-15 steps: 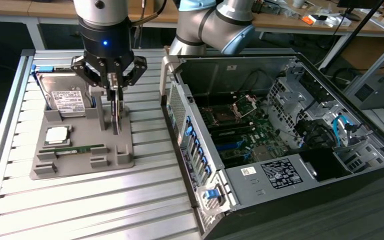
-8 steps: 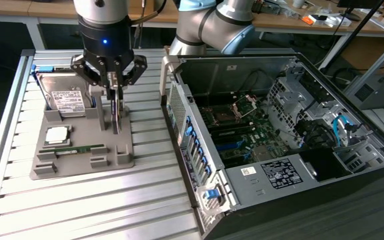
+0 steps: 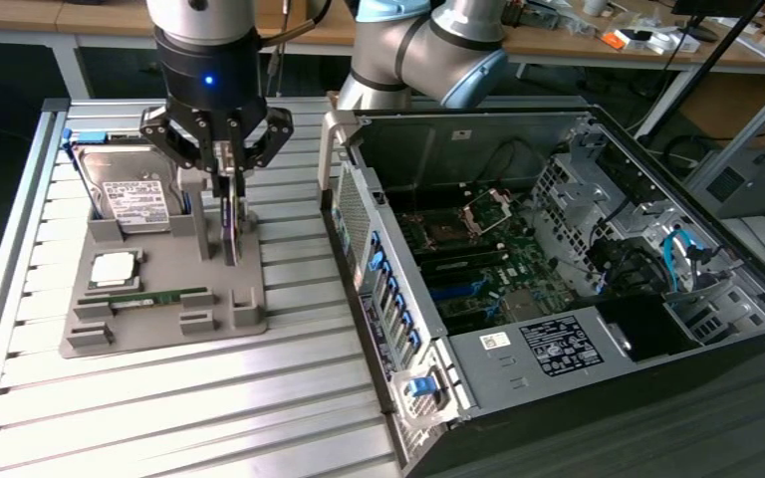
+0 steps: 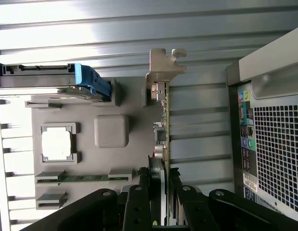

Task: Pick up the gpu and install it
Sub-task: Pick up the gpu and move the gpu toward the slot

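Observation:
The gpu (image 3: 230, 231) stands on edge, a thin card with a silver end bracket (image 4: 164, 65), over the right side of the grey holder tray (image 3: 156, 334). My gripper (image 3: 227, 171) comes down on it from above. In the wrist view the card (image 4: 163, 139) runs edge-on between the two black fingers (image 4: 138, 195), which press against its two faces, so my gripper (image 4: 161, 180) is shut on it. Whether its lower edge still rests in the tray's slot I cannot tell.
The tray (image 4: 134, 130) also holds a silver hard drive (image 3: 136, 194), a CPU (image 3: 113, 266) and a narrow green RAM stick (image 3: 156, 296). The open computer case (image 3: 356, 214) lies at the exterior view's right, its motherboard (image 3: 489, 269) exposed. A slatted metal table (image 3: 170, 418) carries everything.

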`<state>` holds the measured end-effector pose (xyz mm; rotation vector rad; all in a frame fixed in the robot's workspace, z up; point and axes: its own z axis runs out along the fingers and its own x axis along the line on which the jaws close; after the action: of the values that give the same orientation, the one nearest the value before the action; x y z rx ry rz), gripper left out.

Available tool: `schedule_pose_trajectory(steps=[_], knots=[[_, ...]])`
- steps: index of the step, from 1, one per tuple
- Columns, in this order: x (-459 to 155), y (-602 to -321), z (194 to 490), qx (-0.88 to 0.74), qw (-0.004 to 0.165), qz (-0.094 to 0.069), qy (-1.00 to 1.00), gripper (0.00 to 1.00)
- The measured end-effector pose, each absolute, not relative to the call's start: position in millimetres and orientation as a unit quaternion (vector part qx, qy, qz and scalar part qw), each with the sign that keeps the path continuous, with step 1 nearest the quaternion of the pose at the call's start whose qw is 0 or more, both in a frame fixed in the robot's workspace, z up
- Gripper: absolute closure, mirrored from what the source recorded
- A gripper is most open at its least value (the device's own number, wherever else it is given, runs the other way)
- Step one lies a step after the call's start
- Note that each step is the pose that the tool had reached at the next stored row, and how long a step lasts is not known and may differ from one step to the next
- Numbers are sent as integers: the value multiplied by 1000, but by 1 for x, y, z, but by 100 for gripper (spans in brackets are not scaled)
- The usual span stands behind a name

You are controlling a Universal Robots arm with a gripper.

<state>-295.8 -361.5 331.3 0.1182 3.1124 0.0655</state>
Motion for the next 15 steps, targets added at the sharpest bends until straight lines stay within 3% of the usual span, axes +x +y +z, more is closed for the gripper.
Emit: schedule_pose_trajectory(steps=[15], knots=[[-296,-361,337,38,13,21,999,73]])
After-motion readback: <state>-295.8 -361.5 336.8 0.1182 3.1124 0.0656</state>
